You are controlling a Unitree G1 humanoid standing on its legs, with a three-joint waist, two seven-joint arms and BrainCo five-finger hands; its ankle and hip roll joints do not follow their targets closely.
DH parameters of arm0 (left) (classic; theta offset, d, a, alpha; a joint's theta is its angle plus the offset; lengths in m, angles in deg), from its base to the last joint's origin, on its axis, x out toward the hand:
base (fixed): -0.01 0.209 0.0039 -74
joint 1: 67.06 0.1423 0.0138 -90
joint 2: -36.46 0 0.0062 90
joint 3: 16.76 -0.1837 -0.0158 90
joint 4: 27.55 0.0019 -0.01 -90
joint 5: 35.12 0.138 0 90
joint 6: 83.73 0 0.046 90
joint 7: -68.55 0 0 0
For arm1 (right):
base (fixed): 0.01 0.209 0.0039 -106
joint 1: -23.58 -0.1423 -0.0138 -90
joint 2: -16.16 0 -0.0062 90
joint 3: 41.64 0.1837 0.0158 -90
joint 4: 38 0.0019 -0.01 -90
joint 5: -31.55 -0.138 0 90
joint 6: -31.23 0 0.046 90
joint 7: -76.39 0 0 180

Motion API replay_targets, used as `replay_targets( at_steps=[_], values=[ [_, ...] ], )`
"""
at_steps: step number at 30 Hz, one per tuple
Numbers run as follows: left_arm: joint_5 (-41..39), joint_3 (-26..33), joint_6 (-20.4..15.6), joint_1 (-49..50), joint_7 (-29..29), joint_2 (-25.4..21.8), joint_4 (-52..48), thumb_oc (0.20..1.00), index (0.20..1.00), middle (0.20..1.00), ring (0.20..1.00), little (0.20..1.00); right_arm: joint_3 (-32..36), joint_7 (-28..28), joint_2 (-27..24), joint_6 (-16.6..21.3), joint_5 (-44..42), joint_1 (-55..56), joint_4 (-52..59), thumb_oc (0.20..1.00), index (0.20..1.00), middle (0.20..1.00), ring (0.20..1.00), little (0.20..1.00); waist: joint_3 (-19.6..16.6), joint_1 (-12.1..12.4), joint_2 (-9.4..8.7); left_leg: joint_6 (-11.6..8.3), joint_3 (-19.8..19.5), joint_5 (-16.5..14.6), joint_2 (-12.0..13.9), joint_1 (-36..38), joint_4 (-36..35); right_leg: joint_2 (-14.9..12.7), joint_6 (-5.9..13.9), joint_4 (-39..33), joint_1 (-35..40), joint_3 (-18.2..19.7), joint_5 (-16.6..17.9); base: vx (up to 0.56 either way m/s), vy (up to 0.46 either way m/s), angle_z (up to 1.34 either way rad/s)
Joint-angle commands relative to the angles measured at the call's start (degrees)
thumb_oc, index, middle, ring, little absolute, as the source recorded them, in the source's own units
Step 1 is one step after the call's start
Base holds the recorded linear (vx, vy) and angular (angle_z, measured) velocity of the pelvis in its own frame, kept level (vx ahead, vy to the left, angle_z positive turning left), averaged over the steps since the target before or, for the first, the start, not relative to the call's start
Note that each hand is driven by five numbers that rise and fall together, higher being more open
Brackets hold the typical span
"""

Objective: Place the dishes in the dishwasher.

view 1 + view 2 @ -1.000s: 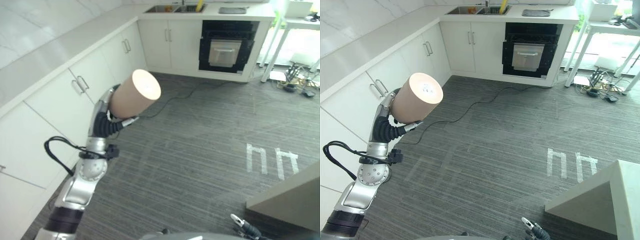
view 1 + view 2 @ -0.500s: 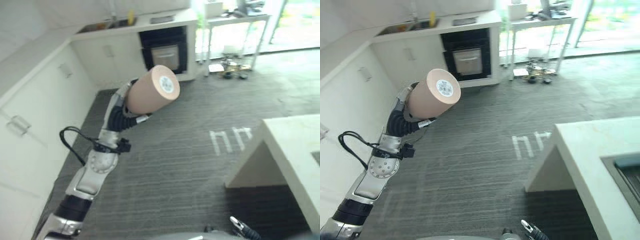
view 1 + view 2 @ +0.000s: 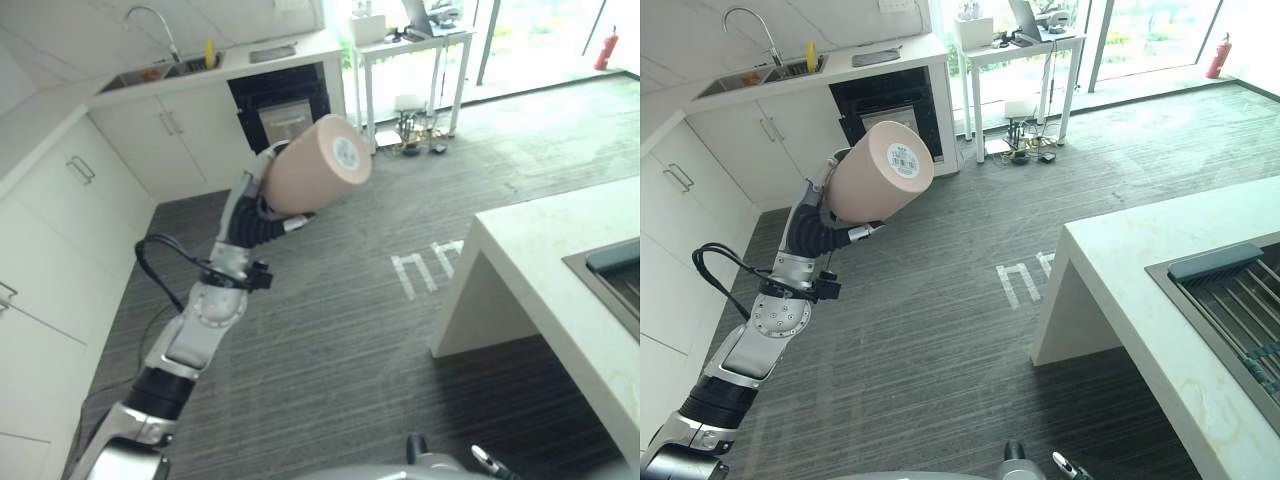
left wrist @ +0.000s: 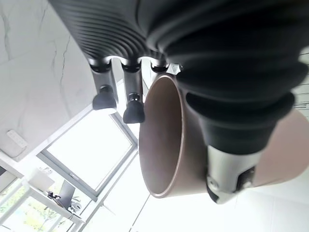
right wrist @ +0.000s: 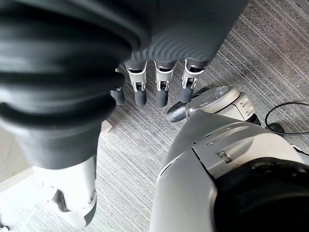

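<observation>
A tall tan cup (image 3: 318, 165) is held up in the air on its side, its flat base with a small sticker facing me. My left hand (image 4: 226, 176) is shut on it: the thumb lies across the cup's (image 4: 166, 145) wall while the fingers (image 4: 126, 94) reach past its rim. At the right, a white counter (image 3: 1140, 270) holds a sunken wire rack (image 3: 1240, 305) with a grey edge piece (image 3: 1215, 262). My right hand (image 5: 161, 87) hangs low over the floor, its fingers straight and holding nothing.
White cabinets (image 3: 60, 230) line the left wall up to a sink with a tap (image 3: 150, 70) and a black oven (image 3: 280, 105). A white side table (image 3: 400, 50) stands beyond, cables beneath. White tape marks (image 3: 425, 272) lie on the grey floor.
The camera has swung right, bringing the counter and its rack into view. The cup stays raised in my left hand, held the same way.
</observation>
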Motion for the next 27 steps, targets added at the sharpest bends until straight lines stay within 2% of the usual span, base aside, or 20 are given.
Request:
replay_targets(
  at_steps=[1, 11, 23, 24, 25, 27],
  values=[
    [0.5, 3.3, -0.1, -1.0, 2.3, -2.2, -2.3, 0.200, 0.200, 0.200, 0.200, 0.200, -1.7, -0.7, 2.1, 0.3, 1.7, -1.4, -1.3, 1.000, 1.000, 1.000, 1.000, 1.000, -0.6, 0.9, -4.51, -0.46, -1.9, -7.0, 0.7, -0.9, 5.7, -6.6, 7.16, 3.5, 3.6, -1.4, -8.0, 0.01, 0.025, 0.09],
    [0.9, 6.6, 1.3, 4.1, 1.9, -1.6, -5.5, 0.200, 0.200, 0.200, 0.200, 0.200, -3.4, -1.1, 1.9, 0.1, 3.6, -2.8, -0.7, 1.000, 1.000, 1.000, 1.000, 1.000, 0.0, 5.0, -4.88, -0.68, -4.6, -6.4, 0.5, -2.4, 5.9, -7.3, 6.81, 4.0, 4.4, -4.6, -8.9, -0.01, 0.030, 0.23],
    [0.5, 6.9, 0.9, 4.7, 1.9, -2.4, -6.0, 0.200, 0.200, 0.200, 0.200, 0.200, -5.3, -1.2, 1.6, -1.0, 3.3, -3.7, 0.0, 1.000, 1.000, 1.000, 1.000, 1.000, 0.3, 6.0, -5.01, -1.00, -5.7, -6.1, 0.7, -2.4, 5.7, -7.0, 6.60, 3.9, 5.0, -4.8, -9.2, 0.00, 0.004, 0.09],
    [4.9, 3.0, 2.1, 1.1, 5.5, -1.1, -0.4, 0.200, 0.200, 0.200, 0.200, 0.200, -4.7, -2.1, 0.2, 2.2, -1.4, -6.5, 1.4, 1.000, 1.000, 1.000, 1.000, 1.000, 0.1, 4.3, -2.67, -4.10, -5.1, -1.2, 3.1, -4.1, 2.7, -3.0, 3.85, 4.2, 4.8, -6.0, -10.8, 0.06, 0.010, 0.08],
    [4.6, 3.4, 2.4, 1.1, 5.5, -1.1, -0.3, 0.200, 0.200, 0.200, 0.200, 0.200, -5.3, -2.1, 0.6, 2.7, 0.5, -6.2, 0.9, 1.000, 1.000, 1.000, 1.000, 1.000, -0.1, 4.4, -2.45, -4.45, -5.1, -0.7, 3.4, -3.6, 1.3, -3.1, 4.08, 3.5, 5.2, -6.1, -10.7, 0.11, -0.006, 0.07],
    [3.7, 4.0, 3.3, 1.3, 4.6, -1.3, -1.2, 0.200, 0.200, 0.200, 0.200, 0.200, -5.4, -2.3, 0.4, 1.5, -1.1, -6.0, 1.0, 1.000, 1.000, 1.000, 1.000, 1.000, -0.5, 4.8, -2.67, -4.64, -5.7, -0.9, 3.5, -3.6, 1.1, -3.1, 4.32, 3.3, 5.4, -6.4, -10.9, 0.12, -0.027, 0.01]
  ],
)
